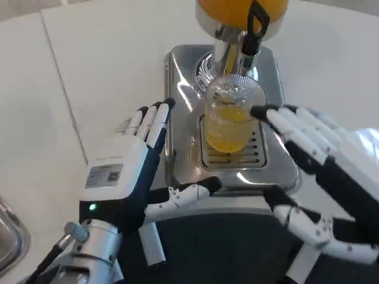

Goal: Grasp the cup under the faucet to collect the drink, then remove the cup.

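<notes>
**Cup under faucet, part full, hands on both sides**

Clear plastic cup (pixel 232 118) stands upright on the slotted grille of the steel drip tray (pixel 278 165), right below the faucet (pixel 237 50). Orange drink fills roughly the lower half (upper half clear, ribbed wall). Black tap lever (pixel 256 26) hangs at the front of the dispenser; orange tank (pixel 237 9) is cut off by the top edge of the frame.

Left hand (pixel 133 171): left of the tray, white back facing up, fingers straight and close together pointing away toward the tray's left rim. Thumb sticks out to the right along the tray's front edge. It holds nothing and stands apart from the cup. Green light is lit near the wrist.

Right hand (pixel 320 160): comes in from the right, fingers extended toward the cup, slightly spread. Black fingertips (pixel 260 111) sit at the cup's right wall, touching or just beside it (can't tell which from this angle). Thumb is low, near the tray's front right corner, well short of the cup. No closed grip on the cup.

White table (pixel 106 59) all around, a seam line running down its left part. Metal object corner at bottom left edge (too cropped to identify).
</notes>
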### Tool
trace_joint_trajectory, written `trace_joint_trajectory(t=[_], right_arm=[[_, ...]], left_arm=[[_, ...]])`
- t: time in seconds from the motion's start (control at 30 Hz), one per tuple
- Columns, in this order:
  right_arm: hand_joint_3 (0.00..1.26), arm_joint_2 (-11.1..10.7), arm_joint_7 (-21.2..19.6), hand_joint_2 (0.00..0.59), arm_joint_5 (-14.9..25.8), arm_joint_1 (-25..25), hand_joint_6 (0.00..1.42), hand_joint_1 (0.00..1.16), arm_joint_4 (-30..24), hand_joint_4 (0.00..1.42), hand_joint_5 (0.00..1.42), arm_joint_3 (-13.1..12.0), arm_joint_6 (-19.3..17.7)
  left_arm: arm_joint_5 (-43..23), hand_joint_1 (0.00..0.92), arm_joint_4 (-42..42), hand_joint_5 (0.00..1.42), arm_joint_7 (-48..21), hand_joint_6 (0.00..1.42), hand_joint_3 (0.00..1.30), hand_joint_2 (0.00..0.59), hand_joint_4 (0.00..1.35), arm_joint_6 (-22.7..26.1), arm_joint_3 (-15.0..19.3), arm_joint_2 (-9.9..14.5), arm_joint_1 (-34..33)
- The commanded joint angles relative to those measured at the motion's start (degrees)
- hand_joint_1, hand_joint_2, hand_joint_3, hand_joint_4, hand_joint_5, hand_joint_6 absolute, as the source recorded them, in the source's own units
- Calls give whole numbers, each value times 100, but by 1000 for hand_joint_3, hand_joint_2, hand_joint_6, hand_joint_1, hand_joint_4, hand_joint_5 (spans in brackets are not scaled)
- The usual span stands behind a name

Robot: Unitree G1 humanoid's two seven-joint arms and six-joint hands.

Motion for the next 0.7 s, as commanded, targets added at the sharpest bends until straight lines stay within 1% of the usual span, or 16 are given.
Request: trace_joint_trajectory(t=[0.03,0.1,0.13,0.23,0.27,0.37,0.53,0.7], right_arm=[[0,-142,-37,501,118,233,0,151,-16,0,0,-177,-339],[0,-206,-1,501,125,245,0,153,-47,0,0,-200,-433],[0,-214,-3,491,131,254,0,162,-82,0,0,-215,-438],[0,-210,-16,488,164,299,0,168,-147,0,0,-266,-410],[0,-204,-18,488,169,314,0,169,-157,0,0,-280,-403],[0,-215,15,487,176,418,0,172,-218,0,0,-355,-409],[0,-202,59,479,191,499,1,175,-303,0,0,-418,-314],[0,-164,91,475,132,527,1,176,-429,0,0,-387,-159]], left_arm=[[-117,29,360,18,255,77,0,57,0,-7,-46,-150,-245],[-199,28,488,18,322,76,0,55,0,-20,-32,-200,-352],[-262,25,580,18,359,76,0,47,0,-31,-25,-233,-433],[-435,29,811,18,459,75,0,44,0,-83,-3,-300,-618],[-501,44,882,18,490,67,0,43,0,-116,7,-311,-666],[-671,60,1089,25,617,62,0,40,0,-302,3,-317,-798],[-717,90,1257,31,792,71,0,35,0,-530,-113,-365,-879],[-615,132,1366,52,940,76,0,39,0,-660,-266,-430,-979]])
